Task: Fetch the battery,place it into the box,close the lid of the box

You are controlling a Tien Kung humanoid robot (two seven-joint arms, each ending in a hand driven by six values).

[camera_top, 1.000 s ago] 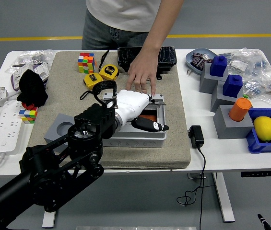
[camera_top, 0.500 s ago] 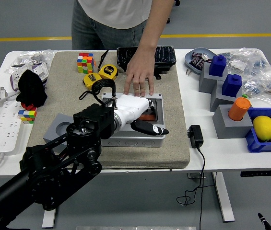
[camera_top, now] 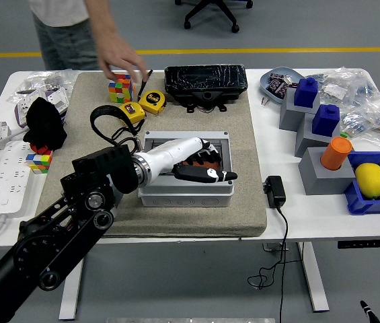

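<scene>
- Your left hand point(camera_top: 200, 165) reaches over the open grey box point(camera_top: 186, 194) from its left side, with the black arm point(camera_top: 75, 215) trailing back to the lower left.
- Its white palm lies across the top of the box and its black fingers point(camera_top: 206, 175) stretch out toward the right wall.
- You can see the fingers are spread out long and are not wrapped around anything.
- Right under the hand, inside the box, something orange-red point(camera_top: 191, 163) peeks out; you cannot tell from here if it is the battery, because the hand hides most of it.
- You cannot make out the lid of the box in this view.
- Under the hand and the box lies a tan mat point(camera_top: 243, 202) on the white table point(camera_top: 297, 222).
- Beyond the hand, at the far side of the mat, sits a black tray point(camera_top: 205, 82).
- Far and to the left of the hand are two yellow tape measures point(camera_top: 142, 106) and a colourful cube point(camera_top: 120, 88).
- A person's hand point(camera_top: 124, 64) hangs just above that cube, well away from your hand.
- To the right of the hand, off the mat, a small black adapter point(camera_top: 275, 191) lies on the table.
- Further right stand grey blocks with blue pieces point(camera_top: 316, 111), an orange thing point(camera_top: 337, 152) and a yellow lemon point(camera_top: 370, 179).
</scene>
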